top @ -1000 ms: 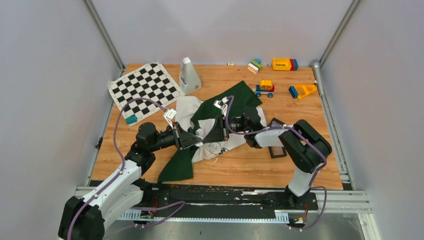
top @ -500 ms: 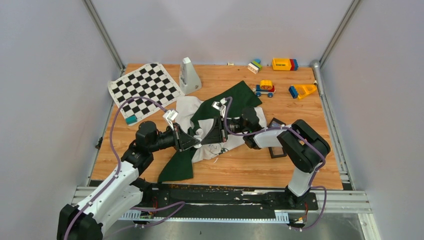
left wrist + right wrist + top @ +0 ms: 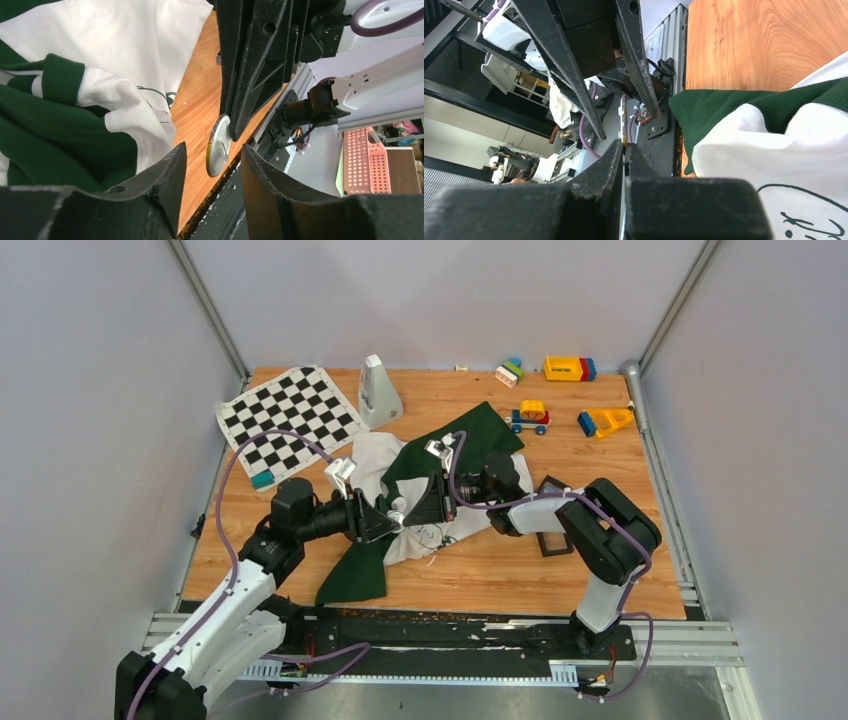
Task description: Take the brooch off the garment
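Note:
The garment [image 3: 375,455], a white T-shirt with dark green sleeves, lies crumpled mid-table; it also shows in the left wrist view [image 3: 120,55] and the right wrist view [image 3: 774,145]. The brooch [image 3: 218,145] is a small round disc with a gold rim and a silver back with a pin. It is off the cloth, above the shirt. My right gripper [image 3: 625,147] is shut on the brooch's edge [image 3: 624,120]. My left gripper [image 3: 212,172] is open, its jaws either side of the disc without touching it. In the top view both grippers meet at the shirt's front edge [image 3: 400,512].
A chequered mat [image 3: 290,415] with a teal block [image 3: 262,479] lies far left. A grey wedge-shaped object [image 3: 378,392] stands behind the shirt. Toy blocks [image 3: 567,368] and a toy car [image 3: 530,416] lie far right. A black square tray [image 3: 553,540] sits under the right arm.
The left arm has drawn slightly left and back, and the right gripper has stayed still. The brooch stays in the right gripper.

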Controlling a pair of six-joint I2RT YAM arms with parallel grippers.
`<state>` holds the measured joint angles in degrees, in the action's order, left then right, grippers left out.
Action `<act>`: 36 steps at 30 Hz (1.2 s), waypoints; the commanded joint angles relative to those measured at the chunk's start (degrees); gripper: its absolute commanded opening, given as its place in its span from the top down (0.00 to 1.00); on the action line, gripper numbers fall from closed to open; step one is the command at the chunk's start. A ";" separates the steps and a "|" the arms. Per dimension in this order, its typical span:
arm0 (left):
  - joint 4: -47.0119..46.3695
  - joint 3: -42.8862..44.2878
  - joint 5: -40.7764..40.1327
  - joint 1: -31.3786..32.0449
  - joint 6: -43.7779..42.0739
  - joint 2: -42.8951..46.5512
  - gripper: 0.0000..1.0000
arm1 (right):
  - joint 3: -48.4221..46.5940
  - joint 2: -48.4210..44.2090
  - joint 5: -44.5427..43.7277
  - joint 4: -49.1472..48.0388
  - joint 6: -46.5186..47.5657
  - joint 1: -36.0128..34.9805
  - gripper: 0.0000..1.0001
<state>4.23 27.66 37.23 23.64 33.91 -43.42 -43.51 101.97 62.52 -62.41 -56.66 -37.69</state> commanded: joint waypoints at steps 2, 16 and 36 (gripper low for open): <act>-7.40 -1.38 3.67 -0.17 3.72 0.22 0.46 | -1.58 -0.28 0.43 -0.17 1.29 0.25 1.00; -16.34 -5.26 7.86 -1.76 10.06 1.68 0.61 | -1.41 -0.20 0.50 -0.87 0.65 0.42 1.00; -14.50 -5.91 7.88 -3.25 9.97 3.82 0.98 | -1.14 0.59 1.04 -3.68 -1.41 0.89 1.00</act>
<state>-7.81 21.26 43.46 20.60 43.75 -39.57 -43.55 101.97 63.64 -64.18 -58.19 -37.34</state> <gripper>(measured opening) 0.094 0.024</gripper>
